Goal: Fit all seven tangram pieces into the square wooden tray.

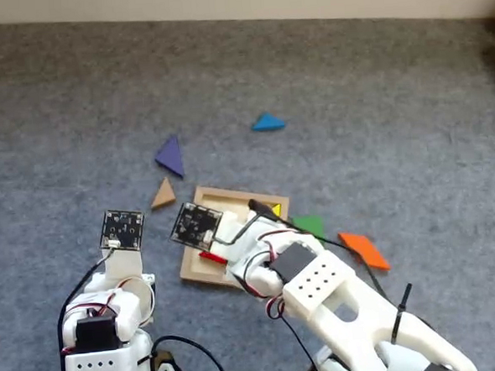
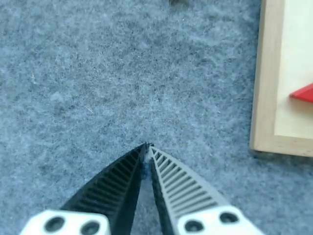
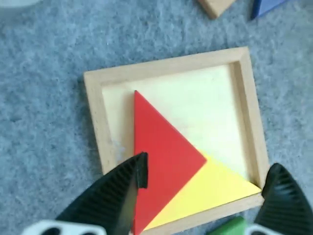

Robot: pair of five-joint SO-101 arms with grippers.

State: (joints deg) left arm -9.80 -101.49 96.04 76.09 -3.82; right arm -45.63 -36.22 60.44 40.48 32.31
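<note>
Right gripper (image 3: 208, 169): jaws open over red triangle (image 3: 161, 152) in wooden tray (image 3: 93, 117).
Left gripper (image 2: 148, 147): jaws closed.
Advice: probably rise straight up, nudging nothing.

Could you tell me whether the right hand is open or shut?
Open: the right hand has its fingers wide apart over the tray.

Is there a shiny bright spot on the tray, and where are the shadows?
Right wrist view: the wooden tray has a pale, bright floor beside the red triangle, with no hard glare, and a thin shadow hugs its outer wall. Left wrist view: a dark line of shadow sits under the tray rim. High view: soft, even light, with only faint shadows on the grey carpet.
</note>
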